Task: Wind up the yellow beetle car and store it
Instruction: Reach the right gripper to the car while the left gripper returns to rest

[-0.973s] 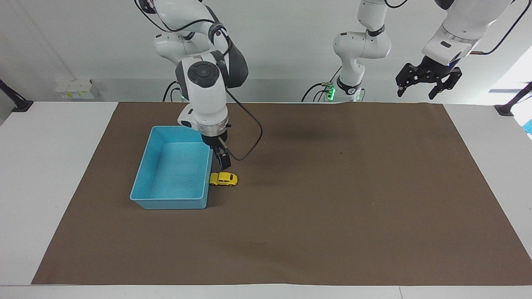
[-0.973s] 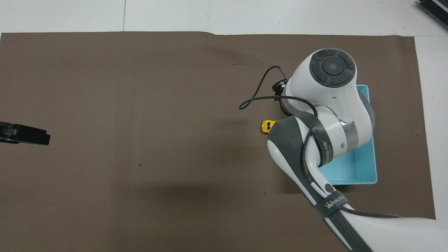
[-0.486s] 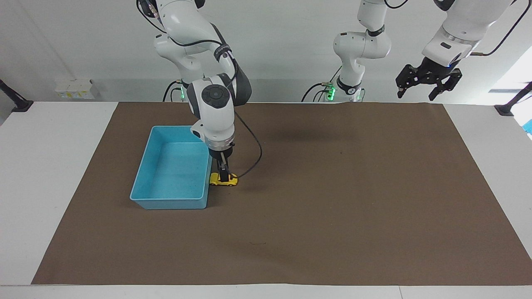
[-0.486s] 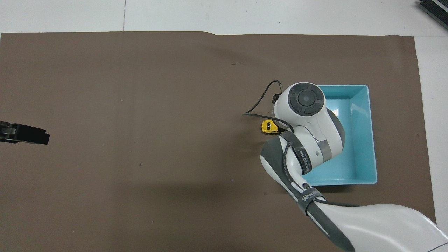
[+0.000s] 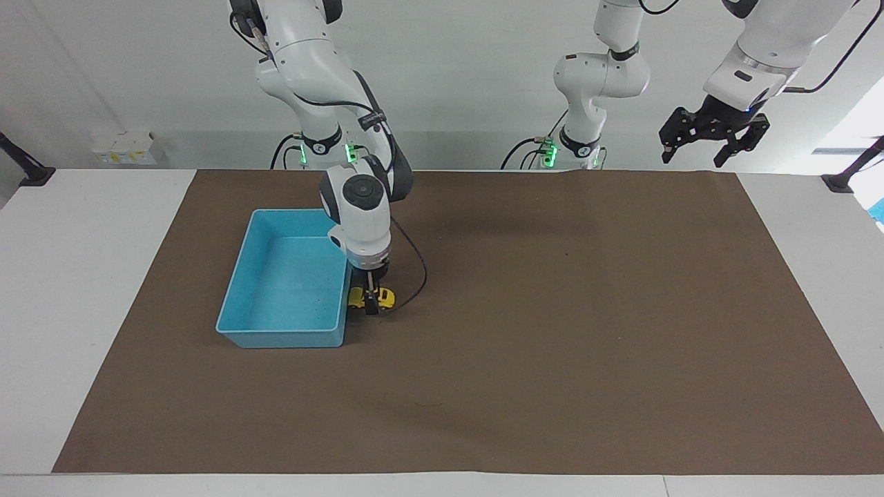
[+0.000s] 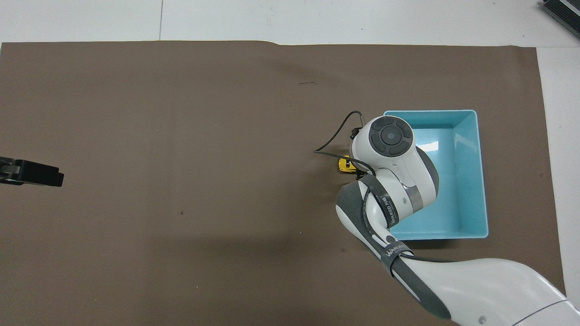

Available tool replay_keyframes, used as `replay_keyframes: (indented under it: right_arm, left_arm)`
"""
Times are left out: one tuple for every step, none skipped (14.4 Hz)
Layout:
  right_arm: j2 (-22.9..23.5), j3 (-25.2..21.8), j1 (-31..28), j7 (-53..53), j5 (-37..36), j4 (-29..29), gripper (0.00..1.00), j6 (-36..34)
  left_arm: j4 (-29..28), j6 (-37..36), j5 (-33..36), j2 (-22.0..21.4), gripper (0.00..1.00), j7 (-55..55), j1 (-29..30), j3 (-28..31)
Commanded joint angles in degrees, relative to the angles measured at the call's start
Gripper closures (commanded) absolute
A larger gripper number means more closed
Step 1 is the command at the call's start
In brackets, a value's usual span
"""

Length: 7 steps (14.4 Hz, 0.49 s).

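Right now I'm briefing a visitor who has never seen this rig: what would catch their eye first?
Probably the light blue bin, bright against the brown mat toward the right arm's end of the table. Next, the right pincer down at the tiny yellow beetle car, which sits on the mat right beside the bin's wall. The left pincer waits open, raised over the mat's edge at its own end.

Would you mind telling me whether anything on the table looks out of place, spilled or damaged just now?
Nothing stands out. The yellow beetle car sits upright on its wheels on the brown mat, beside the light blue bin, with the right gripper down around it. The left gripper hangs open, waiting.
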Motion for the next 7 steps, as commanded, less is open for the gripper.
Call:
replay_keyframes:
  right_arm:
    - [-0.87, 0.42, -0.25, 1.83, -2.04, -0.70, 1.00, 0.35]
    - [-0.96, 0.42, 0.27, 1.92, -2.04, -0.35, 1.00, -0.09]
    - [-1.05, 0.42, 1.59, 1.92, -2.04, 0.61, 1.00, -1.31]
    - [-1.14, 0.42, 1.95, 1.83, -2.04, 2.10, 1.00, -3.15]
    - [-1.31, 0.51, 2.04, 1.39, -2.12, 3.42, 1.00, -5.26]
    - [-2.10, 0.59, 2.04, 0.95, -2.12, 4.47, 1.00, -6.67]
    - [-3.24, 0.68, 2.04, -0.18, -2.04, 4.83, 1.00, -7.55]
  left_arm:
    - [0.70, -0.35, 0.35, 0.17, 0.00, 0.44, 0.98, -0.54]
    - [0.70, -0.35, 0.35, 0.17, 0.00, 0.44, 0.98, -0.54]
    - [0.70, -0.35, 0.35, 0.17, 0.00, 0.44, 1.07, -0.54]
    - [0.70, -0.35, 0.35, 0.17, 0.00, 0.44, 0.98, -0.54]
    - [0.70, -0.35, 0.35, 0.17, 0.00, 0.44, 0.98, -0.54]
    - [0.70, -0.35, 0.35, 0.17, 0.00, 0.44, 0.98, -0.54]
    - [0.70, -0.35, 0.35, 0.17, 0.00, 0.44, 0.98, -0.54]
